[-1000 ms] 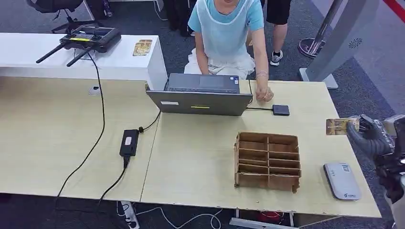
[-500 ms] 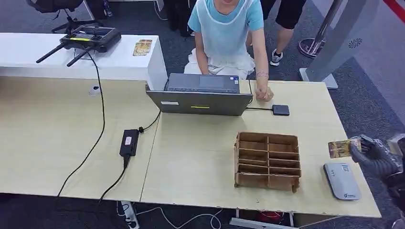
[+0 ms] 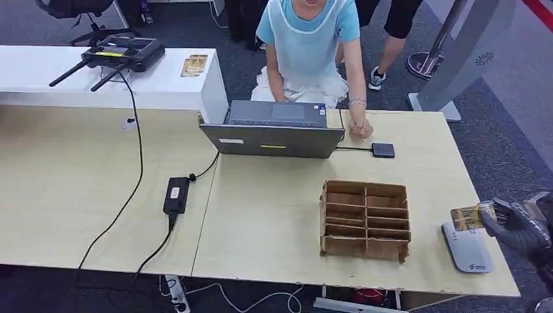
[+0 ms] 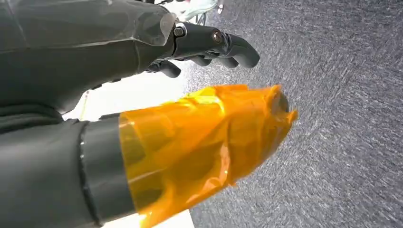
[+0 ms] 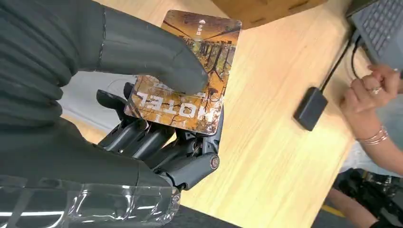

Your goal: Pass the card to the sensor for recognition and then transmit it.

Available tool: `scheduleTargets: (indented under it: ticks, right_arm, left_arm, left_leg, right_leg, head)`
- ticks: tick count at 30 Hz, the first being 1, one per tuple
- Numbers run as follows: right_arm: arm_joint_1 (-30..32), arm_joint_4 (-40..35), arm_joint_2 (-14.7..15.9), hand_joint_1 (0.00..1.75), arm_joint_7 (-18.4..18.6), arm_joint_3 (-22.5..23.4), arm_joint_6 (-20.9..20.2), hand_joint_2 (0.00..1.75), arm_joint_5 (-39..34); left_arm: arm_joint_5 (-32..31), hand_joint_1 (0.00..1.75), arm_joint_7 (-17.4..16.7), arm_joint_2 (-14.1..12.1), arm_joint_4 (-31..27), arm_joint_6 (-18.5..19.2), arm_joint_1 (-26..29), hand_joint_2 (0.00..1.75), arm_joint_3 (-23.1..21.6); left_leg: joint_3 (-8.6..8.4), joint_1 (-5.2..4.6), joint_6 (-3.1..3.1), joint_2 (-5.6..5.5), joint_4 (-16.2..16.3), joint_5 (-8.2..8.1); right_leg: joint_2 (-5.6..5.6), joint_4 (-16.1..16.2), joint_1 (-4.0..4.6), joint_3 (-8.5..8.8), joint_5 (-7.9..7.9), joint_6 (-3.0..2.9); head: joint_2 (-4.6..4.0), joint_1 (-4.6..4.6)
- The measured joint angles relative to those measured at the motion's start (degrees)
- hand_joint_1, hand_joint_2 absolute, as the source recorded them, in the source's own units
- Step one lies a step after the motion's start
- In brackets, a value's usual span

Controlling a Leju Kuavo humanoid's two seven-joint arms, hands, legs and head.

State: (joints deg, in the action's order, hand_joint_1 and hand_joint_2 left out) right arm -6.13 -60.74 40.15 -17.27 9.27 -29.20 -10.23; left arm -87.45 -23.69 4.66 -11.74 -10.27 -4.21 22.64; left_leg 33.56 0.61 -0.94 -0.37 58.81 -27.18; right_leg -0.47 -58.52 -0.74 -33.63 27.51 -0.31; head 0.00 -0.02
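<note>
Your right hand [image 3: 515, 225] is reaching in at the table's [image 3: 274, 215] four o'clock corner, pinching the card [image 3: 467, 217] between the thick thumb and the darker fingers [image 5: 142, 137]. In the right wrist view the thumb is pressing on the card's [image 5: 190, 76] printed face, where the word HOTEL is showing, while the fingers are lying close together underneath it. The card is hanging over the upper end of the grey sensor [image 3: 467, 248], which is lying flat near the table's right edge; you cannot tell from these views whether card and sensor are touching.

Your left hand [image 4: 142, 118] is hanging over grey carpet, its thumb wrapped in orange film and its dark fingers [image 4: 223, 45] curling loosely with nothing between them.

At nine o'clock from the sensor, the brown cardboard organiser [image 3: 365, 220] is sitting with its compartments facing up. At twelve o'clock on the table a grey laptop [image 3: 274, 130] is standing open, and a small black box [image 3: 383, 150] is lying just to its three o'clock side, joined by a cable. A person [image 3: 306, 45] in a light blue top is sitting behind the laptop, resting one hand [image 3: 360, 128] on the table near that box.
</note>
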Motion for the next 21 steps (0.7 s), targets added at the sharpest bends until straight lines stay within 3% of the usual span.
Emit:
scheduleTargets:
  ticks: [21]
  right_arm:
    - [-2.09,5.05,-0.20,1.75,-0.90,-5.16,4.97,1.75,5.97]
  left_arm:
    - [-0.48,0.00,-0.02,-0.02,0.00,0.00,-0.07,0.00,0.72]
  left_leg:
    - [0.03,0.00,0.00,0.01,-0.01,0.00]
  right_leg:
    - [-0.01,-0.01,0.00,0.00,0.00,0.00]
  head:
    - [0.02,-0.02]
